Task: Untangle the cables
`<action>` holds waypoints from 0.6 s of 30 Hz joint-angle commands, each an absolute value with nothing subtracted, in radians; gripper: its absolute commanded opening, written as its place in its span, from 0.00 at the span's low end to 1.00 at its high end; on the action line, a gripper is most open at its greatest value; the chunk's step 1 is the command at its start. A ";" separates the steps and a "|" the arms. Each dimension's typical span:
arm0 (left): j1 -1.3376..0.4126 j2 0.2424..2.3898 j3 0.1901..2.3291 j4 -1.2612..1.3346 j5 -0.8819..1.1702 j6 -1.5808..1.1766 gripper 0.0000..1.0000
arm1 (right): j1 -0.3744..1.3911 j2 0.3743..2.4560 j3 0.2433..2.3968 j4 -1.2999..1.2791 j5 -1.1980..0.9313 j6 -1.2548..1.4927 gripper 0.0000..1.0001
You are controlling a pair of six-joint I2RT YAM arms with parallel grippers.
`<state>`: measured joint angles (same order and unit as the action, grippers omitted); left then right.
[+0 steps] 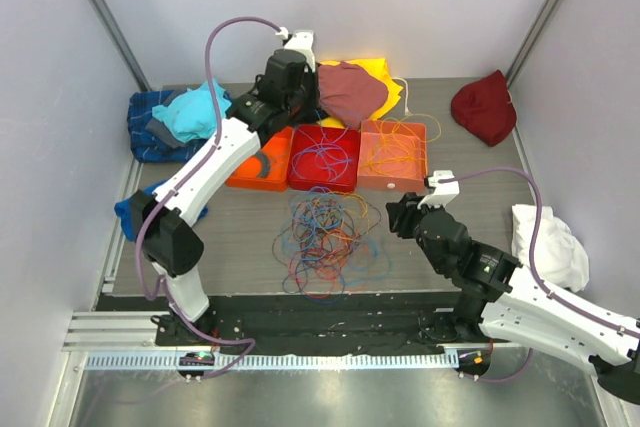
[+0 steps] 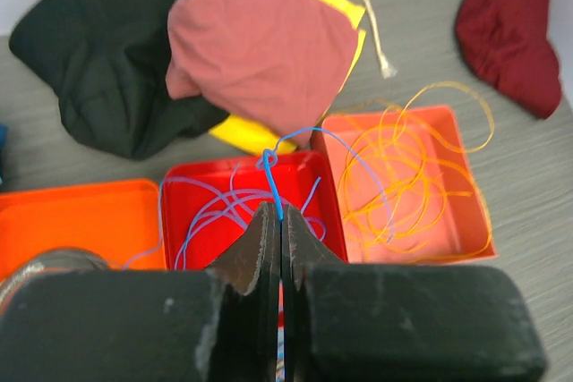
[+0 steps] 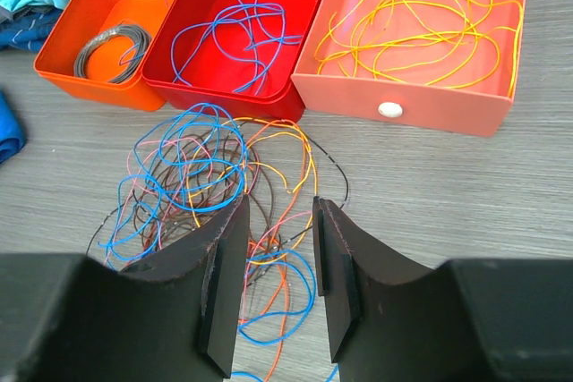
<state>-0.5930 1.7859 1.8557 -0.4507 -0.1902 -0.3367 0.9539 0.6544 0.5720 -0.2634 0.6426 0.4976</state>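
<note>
A loose tangle of cables [image 1: 328,237] in blue, orange, yellow, pink and brown lies on the table in front of three bins. My left gripper [image 2: 280,212] is shut on a blue cable [image 2: 273,176] and holds it above the red bin [image 2: 175,187], which has blue cables in it. In the top view the left gripper [image 1: 303,115] is at the back edge of that red bin [image 1: 325,183]. My right gripper [image 3: 277,207] is open and empty well above the table. In the top view the right gripper [image 1: 398,217] is at the tangle's right edge.
An orange bin [image 3: 63,38] holds a grey coil [image 3: 112,42]. A salmon bin [image 3: 403,112] holds yellow cables. Clothes lie around: pink over yellow [image 1: 350,92], dark red [image 1: 485,107], white [image 1: 545,237], blue [image 1: 180,117], black [image 2: 98,51].
</note>
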 commanded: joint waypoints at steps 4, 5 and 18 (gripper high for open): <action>-0.586 1.635 1.744 -0.385 -0.190 -0.348 0.00 | 0.956 0.647 0.566 -0.239 0.673 0.489 0.43; -0.586 1.623 1.734 -0.379 -0.192 -0.348 0.00 | 0.956 0.647 0.565 -0.238 0.672 0.491 0.43; -0.572 1.591 1.723 -0.405 -0.235 -0.319 0.00 | 0.957 0.631 0.571 -0.253 0.660 0.512 0.42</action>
